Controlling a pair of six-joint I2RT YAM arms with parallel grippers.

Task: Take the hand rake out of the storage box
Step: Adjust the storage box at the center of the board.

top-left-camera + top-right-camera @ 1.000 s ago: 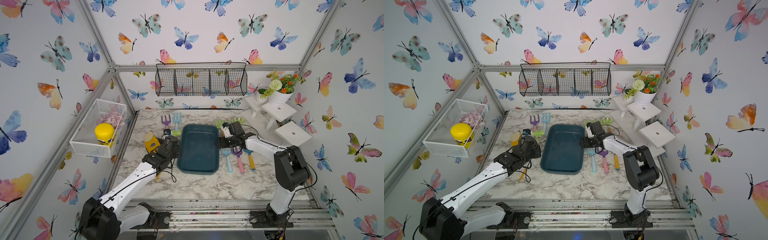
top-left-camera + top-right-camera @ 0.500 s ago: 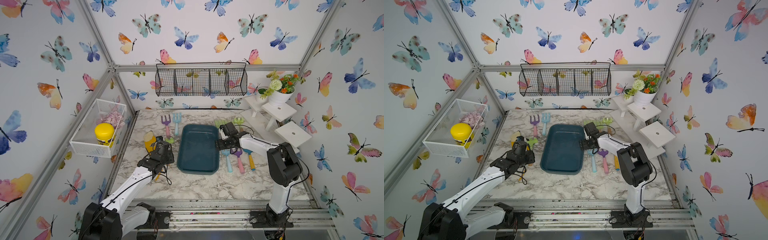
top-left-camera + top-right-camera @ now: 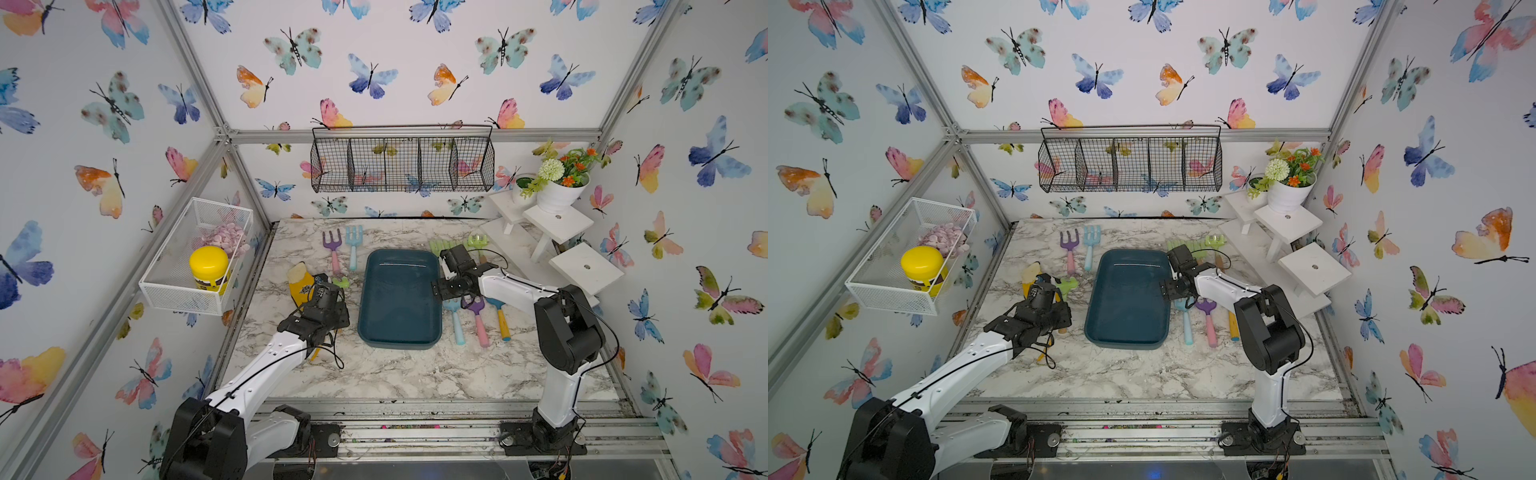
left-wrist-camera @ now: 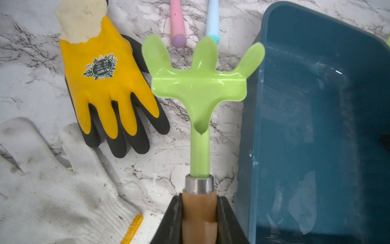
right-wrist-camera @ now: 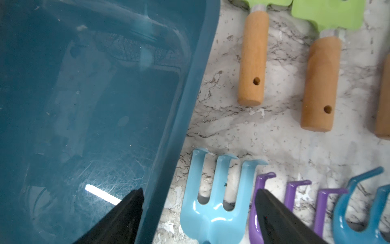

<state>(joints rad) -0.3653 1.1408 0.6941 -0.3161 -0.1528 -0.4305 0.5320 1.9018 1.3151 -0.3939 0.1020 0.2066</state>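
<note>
The dark teal storage box [image 3: 399,299] [image 3: 1127,299] sits mid-table with nothing in it. My left gripper [image 4: 199,202] [image 3: 324,295] is shut on the wooden handle of the green hand rake [image 4: 200,84] [image 3: 341,283]. The rake is outside the box, over the marble just left of its left wall [image 4: 253,147], with its three tines pointing to the back of the table. My right gripper [image 5: 198,191] [image 3: 446,289] is open and holds nothing. One of its jaws is inside the box [image 5: 84,105], the other outside its right wall above a light blue rake [image 5: 215,200].
A yellow glove [image 4: 105,84] and a white glove [image 4: 52,190] lie left of the held rake. Purple [image 3: 332,245] and blue [image 3: 354,241] forks lie behind it. Several tools lie right of the box, some purple [image 5: 291,190], some wooden-handled [image 5: 252,59]. White steps [image 3: 557,224] stand at the back right.
My left arm has drawn the green rake a little to the left, away from the box. The right gripper has stayed at the box's right wall, still open.
</note>
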